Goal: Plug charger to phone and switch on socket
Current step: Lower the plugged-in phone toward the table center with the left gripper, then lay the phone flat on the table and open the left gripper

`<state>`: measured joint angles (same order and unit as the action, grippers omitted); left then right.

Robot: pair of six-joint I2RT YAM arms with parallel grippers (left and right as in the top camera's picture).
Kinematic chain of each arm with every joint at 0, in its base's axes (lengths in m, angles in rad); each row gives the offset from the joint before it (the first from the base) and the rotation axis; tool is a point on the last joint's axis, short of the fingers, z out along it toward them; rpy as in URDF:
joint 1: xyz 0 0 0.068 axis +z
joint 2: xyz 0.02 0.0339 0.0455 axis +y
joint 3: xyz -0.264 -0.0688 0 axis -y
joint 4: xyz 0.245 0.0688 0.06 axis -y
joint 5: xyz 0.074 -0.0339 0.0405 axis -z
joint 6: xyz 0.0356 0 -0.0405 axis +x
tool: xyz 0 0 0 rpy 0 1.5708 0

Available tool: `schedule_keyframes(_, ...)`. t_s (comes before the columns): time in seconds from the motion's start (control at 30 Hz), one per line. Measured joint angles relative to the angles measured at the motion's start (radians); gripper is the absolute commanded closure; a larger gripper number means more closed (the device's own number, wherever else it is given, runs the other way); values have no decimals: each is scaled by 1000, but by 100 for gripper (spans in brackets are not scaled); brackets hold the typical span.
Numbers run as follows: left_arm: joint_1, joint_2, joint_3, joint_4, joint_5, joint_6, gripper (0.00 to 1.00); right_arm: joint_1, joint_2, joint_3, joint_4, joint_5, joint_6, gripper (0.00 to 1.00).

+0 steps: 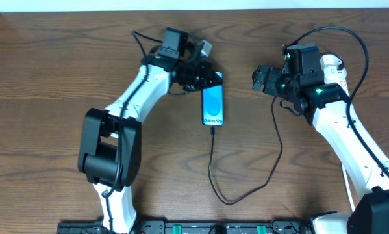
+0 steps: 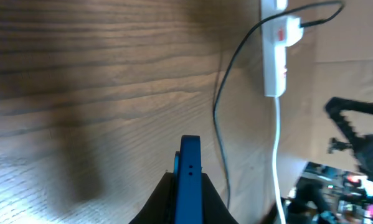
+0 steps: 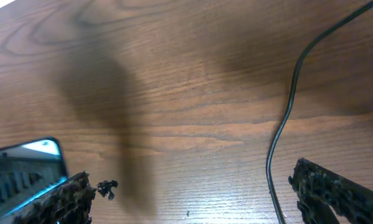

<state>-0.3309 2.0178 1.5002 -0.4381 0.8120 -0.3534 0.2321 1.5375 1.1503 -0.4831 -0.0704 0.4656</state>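
Left gripper clamped on phone, right gripper agape; socket clear only in left wrist view.

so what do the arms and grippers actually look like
The left arm and right arm match: white tube links with bulky black joint housings. Each ends in a black gripper, the left gripper and the right gripper. The right fingers have rough, ridged faces. Thin black cables loop over the right wrist, where small green lights glow.
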Motion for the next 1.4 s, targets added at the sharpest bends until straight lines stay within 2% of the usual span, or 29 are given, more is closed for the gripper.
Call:
schedule_keyframes(0.2,-43,27,0,17,-53,-3,93,0,0,0,-3,0,0,1)
schedule_keyframes(0.63,-56,146,0,61,-121,-187,93,0,0,0,-11,0,0,1)
schedule_keyframes(0.8,-56,169,0,64,-124,-219,93,0,0,0,-11,0,0,1)
schedule_keyframes(1.4,-57,208,0,68,-133,-243,92,0,0,0,-11,0,0,1)
